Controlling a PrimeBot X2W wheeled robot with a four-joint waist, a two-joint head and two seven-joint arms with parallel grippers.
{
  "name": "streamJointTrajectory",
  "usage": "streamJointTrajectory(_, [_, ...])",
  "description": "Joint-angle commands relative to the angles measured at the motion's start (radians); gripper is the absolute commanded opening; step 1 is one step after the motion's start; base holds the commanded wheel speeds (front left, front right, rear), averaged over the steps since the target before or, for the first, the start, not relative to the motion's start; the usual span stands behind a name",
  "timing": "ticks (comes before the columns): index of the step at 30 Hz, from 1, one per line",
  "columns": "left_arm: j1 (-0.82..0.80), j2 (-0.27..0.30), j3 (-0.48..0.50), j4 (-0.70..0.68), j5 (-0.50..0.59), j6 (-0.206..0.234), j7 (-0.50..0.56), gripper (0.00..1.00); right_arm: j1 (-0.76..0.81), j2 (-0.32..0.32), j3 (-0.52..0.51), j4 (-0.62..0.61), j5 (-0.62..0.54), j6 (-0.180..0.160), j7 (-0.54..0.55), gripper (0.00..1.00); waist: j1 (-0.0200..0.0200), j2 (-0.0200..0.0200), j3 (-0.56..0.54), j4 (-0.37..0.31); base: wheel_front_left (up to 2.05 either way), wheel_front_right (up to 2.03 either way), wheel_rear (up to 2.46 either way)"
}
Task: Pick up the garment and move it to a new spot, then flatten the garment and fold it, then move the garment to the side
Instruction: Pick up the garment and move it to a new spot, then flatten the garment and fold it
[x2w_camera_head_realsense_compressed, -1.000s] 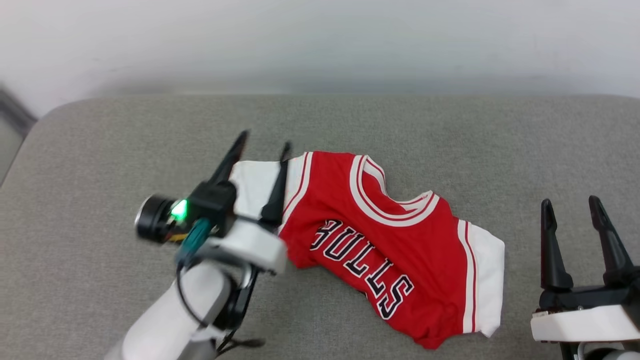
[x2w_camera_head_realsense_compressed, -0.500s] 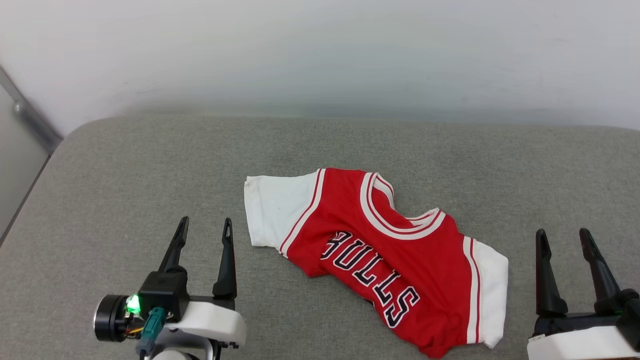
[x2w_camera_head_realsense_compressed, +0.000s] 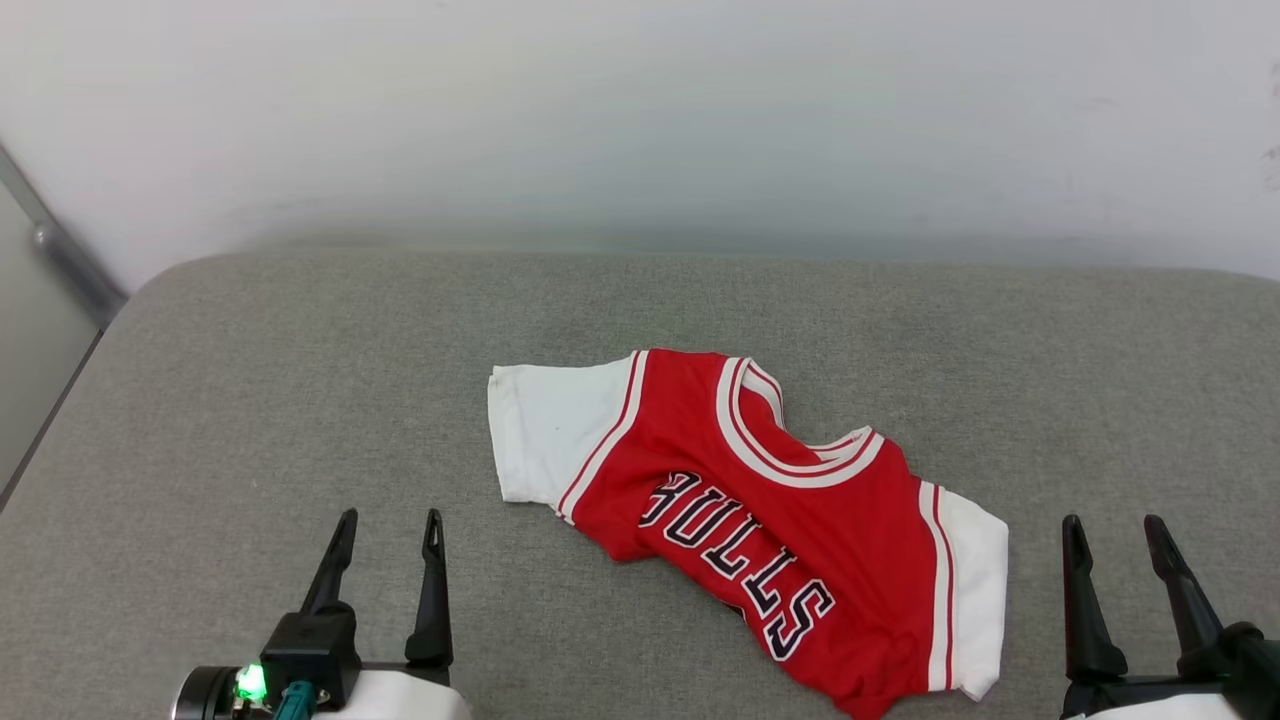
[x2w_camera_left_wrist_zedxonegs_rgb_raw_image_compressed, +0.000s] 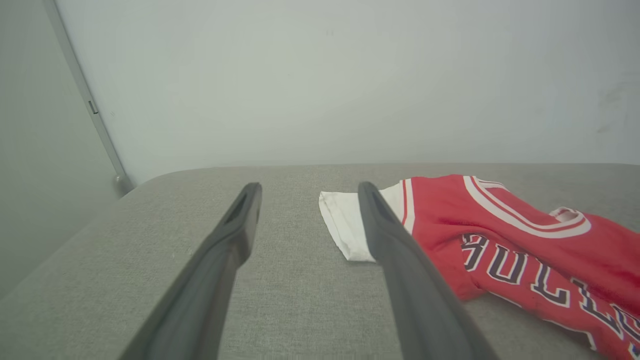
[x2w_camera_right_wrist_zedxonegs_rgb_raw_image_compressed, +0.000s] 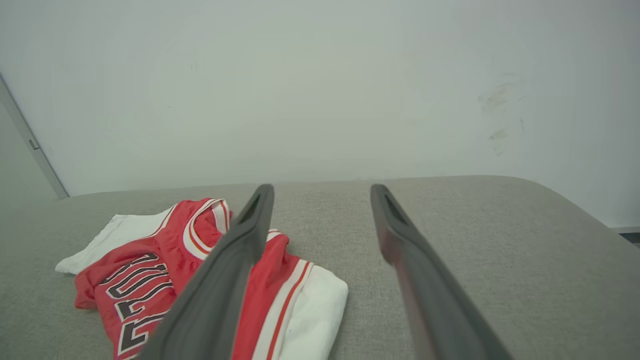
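The jersey (x2w_camera_head_realsense_compressed: 760, 520) was lying rumpled on the grey cushion (x2w_camera_head_realsense_compressed: 250, 400), about mid-way across, BULLS lettering facing up and a white sleeve sticking out at each end. The left gripper (x2w_camera_head_realsense_compressed: 390, 516) sat low on the left, fingers spread, nothing in them, apart from the shirt. The right gripper (x2w_camera_head_realsense_compressed: 1112, 522) was likewise spread and empty, near the right-hand sleeve but not touching.
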Motion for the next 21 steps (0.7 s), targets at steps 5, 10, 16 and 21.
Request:
streamJointTrajectory(5, [0.020,-0.032,0.038,0.016,0.035,-0.038,-0.002,1.00,0.015,0.002,0.001,0.007,0.008,0.000,-0.002,1.00,0.0001,0.0000,-0.002,0.004,0.00,0.00,0.00])
streamJointTrajectory(10, [-0.004,-0.040,0.060,0.032,0.048,-0.066,-0.002,1.00,0.009,0.002,0.003,0.008,0.004,0.000,-0.002,1.00,0.0001,0.0000,0.000,0.005,0.00,0.00,0.00])
streamJointTrajectory(16, [-0.132,-0.004,0.102,0.061,0.062,-0.131,-0.002,1.00,-0.013,0.002,0.002,-0.004,-0.010,0.000,-0.002,1.00,0.0001,0.0000,0.021,0.005,0.00,0.00,0.00])
streamJointTrajectory(21, [-0.349,0.071,0.128,0.104,0.056,-0.209,-0.002,1.00,-0.053,0.002,0.008,-0.023,-0.027,0.000,-0.002,1.00,0.0001,0.0000,0.089,-0.016,0.00,0.00,0.00])
